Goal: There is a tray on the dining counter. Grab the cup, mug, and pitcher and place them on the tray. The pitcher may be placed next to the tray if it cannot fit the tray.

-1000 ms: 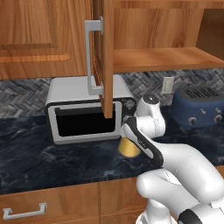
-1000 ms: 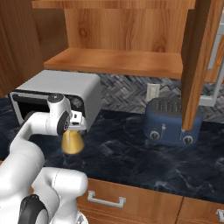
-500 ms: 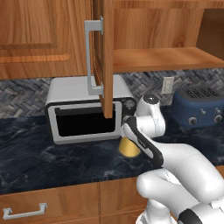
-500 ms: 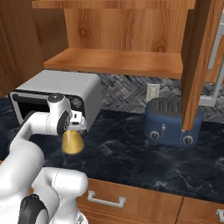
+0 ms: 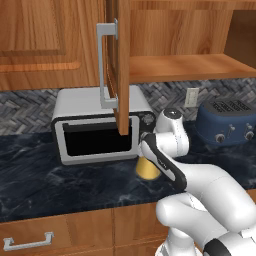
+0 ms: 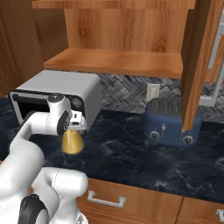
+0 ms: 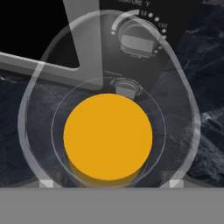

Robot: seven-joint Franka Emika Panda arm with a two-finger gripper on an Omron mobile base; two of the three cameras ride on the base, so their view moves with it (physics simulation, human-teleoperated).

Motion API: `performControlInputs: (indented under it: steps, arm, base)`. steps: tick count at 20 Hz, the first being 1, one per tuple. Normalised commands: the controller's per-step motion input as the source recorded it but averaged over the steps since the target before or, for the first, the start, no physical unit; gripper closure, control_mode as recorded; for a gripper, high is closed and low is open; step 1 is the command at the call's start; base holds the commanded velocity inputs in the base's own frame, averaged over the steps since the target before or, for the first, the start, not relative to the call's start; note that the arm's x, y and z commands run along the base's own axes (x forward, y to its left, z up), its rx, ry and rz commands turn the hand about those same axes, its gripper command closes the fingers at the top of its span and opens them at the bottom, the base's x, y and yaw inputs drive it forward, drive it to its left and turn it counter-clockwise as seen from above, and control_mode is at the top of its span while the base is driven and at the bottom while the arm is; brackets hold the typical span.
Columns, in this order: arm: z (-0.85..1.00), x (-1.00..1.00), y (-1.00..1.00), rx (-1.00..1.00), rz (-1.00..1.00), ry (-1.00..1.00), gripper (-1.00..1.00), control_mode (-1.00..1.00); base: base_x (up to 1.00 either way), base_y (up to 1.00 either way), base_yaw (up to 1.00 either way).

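The pincer [image 6: 75,129] points straight down over the pitcher [image 6: 72,143], and its two fingers sit wide apart, one on each side of the clear rim. In the hand view the tips look as if they are right at the glass, but I cannot tell if they are squeezing it or just sitting beside it. The hand comes from above because the pitcher is wide at the bottom and open at the top, so the rim is probably the easiest part to grab. The pitcher [image 7: 108,135] stands upright on the dark tabletop [image 5: 50,180], just in front of the right corner of the microwave [image 5: 95,132], near its knobs. From the top you look right down into it and see the round orange surface inside. It is so near the microwave that a pull straight up seems safer than a slide sideways. An open cabinet door [image 5: 122,60] hangs above, so the arm may need to watch out when it lifts. A blue toaster [image 6: 173,122] sits well apart on the right.
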Motion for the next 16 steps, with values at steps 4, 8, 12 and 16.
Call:
performControlInputs:
  steps: [4,8,12,16]
  arm:
    - [0.0,-0.04,-0.01,0.0,0.0,-0.02,1.0,-1.0]
    - [0.03,-0.26,-0.16,0.0,0.0,-0.07,1.0,-1.0]
    - [0.07,-0.35,-0.18,0.0,0.0,-0.05,1.0,-1.0]
    - [0.0,-0.18,-0.02,0.0,0.0,-0.04,1.0,-1.0]
  base:
    - [0.0,0.0,0.0]
    - [0.0,0.0,0.0]
    - [0.0,0.0,0.0]
    - [0.0,0.0,0.0]
